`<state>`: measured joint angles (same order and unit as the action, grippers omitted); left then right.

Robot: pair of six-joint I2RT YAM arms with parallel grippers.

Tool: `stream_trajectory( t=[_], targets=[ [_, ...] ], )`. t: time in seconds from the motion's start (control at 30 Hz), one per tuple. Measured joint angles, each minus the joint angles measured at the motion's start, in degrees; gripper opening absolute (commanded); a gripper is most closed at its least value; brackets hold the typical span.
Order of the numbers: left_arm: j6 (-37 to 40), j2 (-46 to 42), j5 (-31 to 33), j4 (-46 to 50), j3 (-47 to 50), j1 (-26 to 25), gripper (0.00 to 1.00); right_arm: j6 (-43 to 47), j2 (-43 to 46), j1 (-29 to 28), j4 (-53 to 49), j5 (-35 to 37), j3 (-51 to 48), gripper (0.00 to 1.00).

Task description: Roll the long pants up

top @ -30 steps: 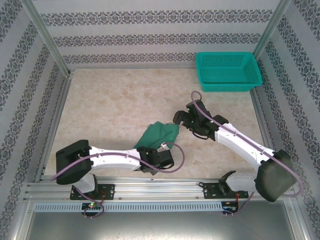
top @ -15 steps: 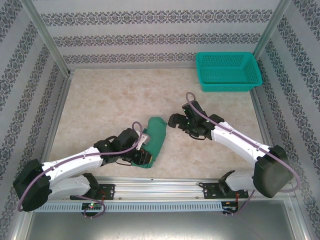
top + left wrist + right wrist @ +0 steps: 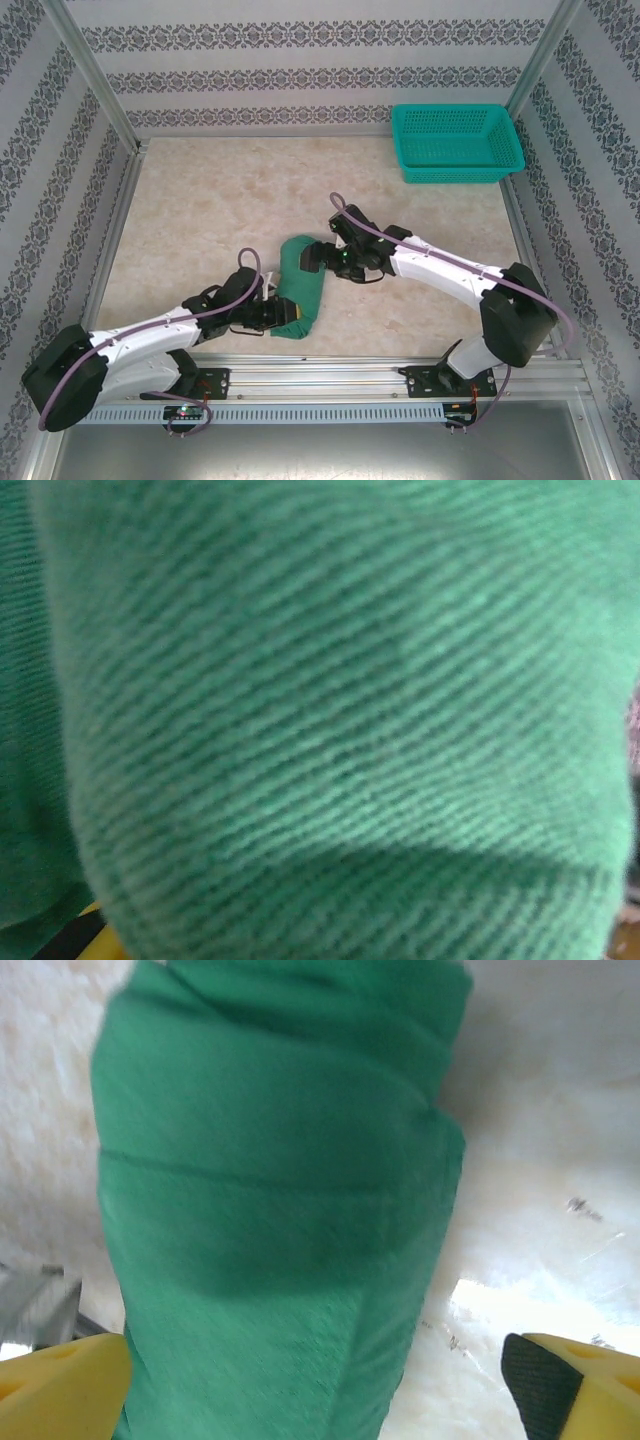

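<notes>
Rolled long pants lie inside wide-open R tool.

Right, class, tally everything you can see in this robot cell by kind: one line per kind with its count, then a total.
Long pants, green and rolled up: 1
Basket, teal mesh: 1
Robot arms, the left arm and the right arm: 2
Total: 4

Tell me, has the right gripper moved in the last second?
Yes. The right gripper went left, away from the teal mesh basket, and now straddles the long pants.
</notes>
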<state>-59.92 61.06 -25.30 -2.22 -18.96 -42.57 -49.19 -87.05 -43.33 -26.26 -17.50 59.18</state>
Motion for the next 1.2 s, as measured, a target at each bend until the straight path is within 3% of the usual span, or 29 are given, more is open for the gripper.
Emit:
stream_trajectory(
  t=[0.17, 0.43, 0.67, 0.73, 0.77, 0.8, 0.83, 0.93, 1.07, 1.2],
  targets=[
    [-6.01, 1.22, -1.6, -7.58, 4.37, 2.23, 0.0, 0.83, -3.32, -1.99, -0.59, -2.67, 0.02, 0.98],
    [-8.0, 6.29, -3.63, -10.69, 3.28, 3.32, 0.0, 0.96, -12.96, -4.79, 1.81, -4.87, 3.54, 0.98],
    [-12.83, 17.03, -9.07, -27.43, 5.49, 5.22, 0.0, 0.76, -19.23, -5.29, 2.27, -4.79, 7.26, 0.95],
    [-13.66, 19.21, -10.43, -31.1, 5.77, 5.66, 0.0, 0.83, -20.06, -5.25, 2.25, -4.7, 7.91, 0.82],
    [-13.73, 19.98, -11.13, -32.09, 5.75, 5.92, 0.0, 0.92, -20.39, -5.25, 2.21, -4.7, 8.31, 0.52],
    [-13.62, 20.31, -11.56, -32.44, 5.57, 6.03, 0.0, 1.01, -20.63, -5.2, 2.25, -4.61, 8.48, 0.16],
    [-13.33, 20.33, -11.82, -32.09, 5.29, 6.19, 0.02, 1.22, -20.81, -5.09, 2.21, -4.55, 8.5, 0.0],
    [-10.58, 19.21, -12.24, -27.17, 3.21, 6.45, 0.08, 2.12, -20.94, -4.26, 2.23, -5.73, 8.55, 0.0],
    [-1.75, 15.54, -10.16, -6.23, -5.2, 6.67, 0.12, 2.43, -20.5, -3.45, 3.98, -7.13, 7.63, 0.0],
    [7.93, 9.79, -2.23, 17.7, -14.01, 6.51, 0.41, 1.05, -20.35, -3.32, 9.99, -10.97, 6.05, 0.0]
  ],
)
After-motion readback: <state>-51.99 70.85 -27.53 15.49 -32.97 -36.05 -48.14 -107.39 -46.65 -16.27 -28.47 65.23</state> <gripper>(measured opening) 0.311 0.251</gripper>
